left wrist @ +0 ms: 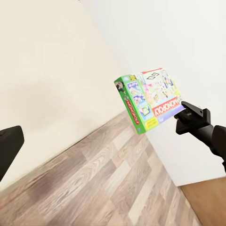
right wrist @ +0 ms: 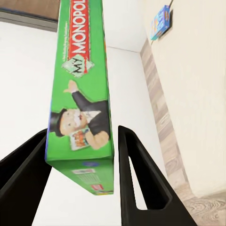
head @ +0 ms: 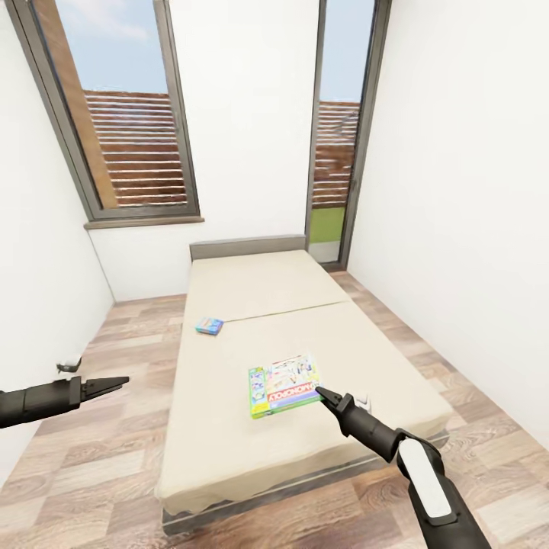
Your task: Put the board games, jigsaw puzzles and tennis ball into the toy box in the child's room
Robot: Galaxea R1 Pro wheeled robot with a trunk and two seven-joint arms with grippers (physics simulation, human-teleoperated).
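Note:
On the beige bed (head: 252, 297) lies one board game. The pale green Monopoly box (head: 284, 383) (left wrist: 148, 99) (right wrist: 87, 94) is held up above the bed, and a small blue box (head: 209, 326) (right wrist: 161, 21) lies near the bed's left edge. My right gripper (head: 319, 391) (left wrist: 182, 110) (right wrist: 82, 141) holds the green box's near right corner; a thin gap shows beside one finger. My left gripper (head: 126, 379) hangs over the floor left of the bed, holding nothing, and looks open. The table, toy box, jigsaw puzzles and tennis ball are out of view.
The bed's dark grey headboard (head: 248, 248) stands against the far wall between a window (head: 130, 130) and a tall glass door (head: 339, 137). Wooden floor (head: 122, 457) runs along both sides of the bed. White walls close in on both sides.

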